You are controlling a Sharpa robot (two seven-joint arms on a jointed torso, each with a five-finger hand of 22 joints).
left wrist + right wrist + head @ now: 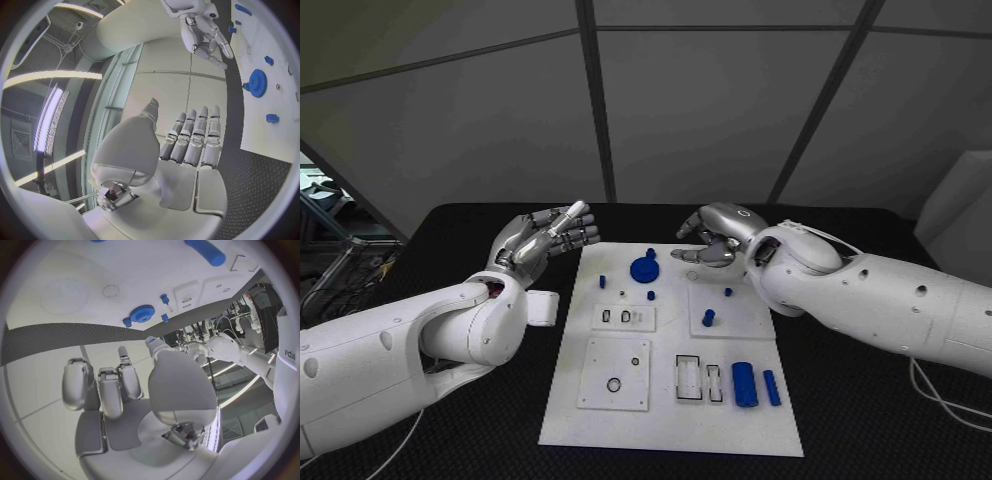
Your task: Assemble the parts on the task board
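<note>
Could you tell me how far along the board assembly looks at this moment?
Seated: the gear and small pegs stand on the board. In hand: nothing; the left hand and right hand hover empty. Left: two cylinders lying loose near open slots.

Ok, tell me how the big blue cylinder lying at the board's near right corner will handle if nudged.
The big blue cylinder lies on its side on the flat task board, so it probably rolls sideways. It looks like smooth rigid plastic: likely light, stiff, somewhat slippery.

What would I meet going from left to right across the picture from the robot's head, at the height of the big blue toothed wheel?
The left silver many-fingered hand → the round blue gear wheel on the white task board → the right silver hand, fingers curled downward, holding nothing.
</note>
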